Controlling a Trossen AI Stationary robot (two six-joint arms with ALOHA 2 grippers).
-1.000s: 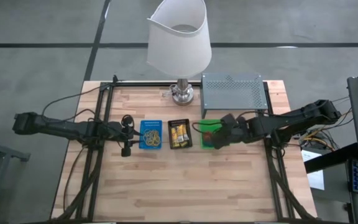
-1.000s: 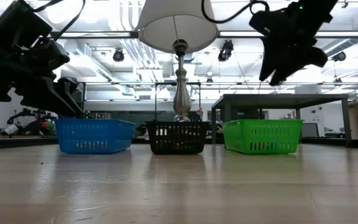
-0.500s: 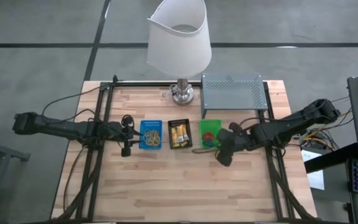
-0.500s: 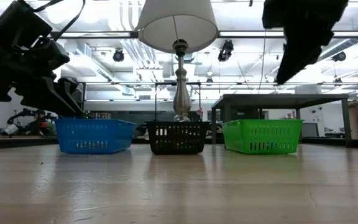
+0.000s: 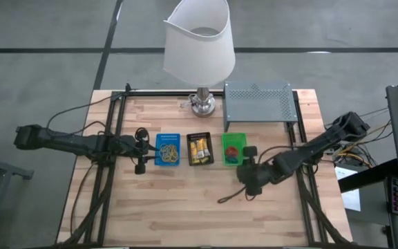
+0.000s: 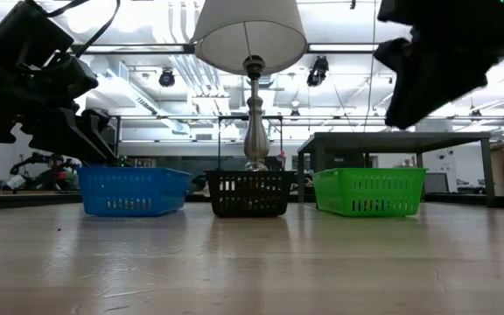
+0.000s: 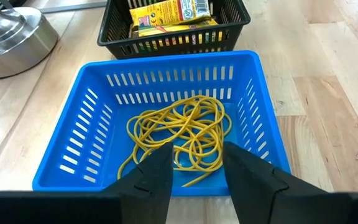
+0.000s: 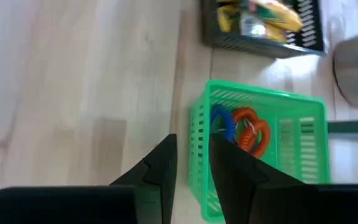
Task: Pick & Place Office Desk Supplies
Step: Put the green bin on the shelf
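The left gripper (image 7: 194,165) is held just above the near rim of the blue tray (image 7: 263,124), with its two dark fingers (image 7: 157,171) spread a little and nothing pinched between them. Directly ahead of and below the fingertips, a loose tangle of yellow rubber bands (image 7: 182,134) is seen lying on the tray floor. The bands are judged to be very light, soft and springy; they are tangled, so several are likely to be lifted together. The thick knot at the middle of the tangle is judged the best place to be pinched, since single strands lying flat on the smooth floor could slip from the pads.

Beyond the blue tray, farther from the left gripper, yellow packets with red marks (image 7: 169,12) are stacked in the black tray (image 7: 235,22). These are judged light and slightly stiff, with a smooth wrapper, and are best taken across their narrow width.

The right gripper (image 8: 191,165) is held over bare table (image 8: 73,81) just off the green tray (image 8: 197,134), its fingers nearly pressed together with only a narrow gap and nothing held. Ahead of it, inside that tray, blue and red rings (image 8: 241,127) are heaped; they are judged light, and are best taken by the rim.
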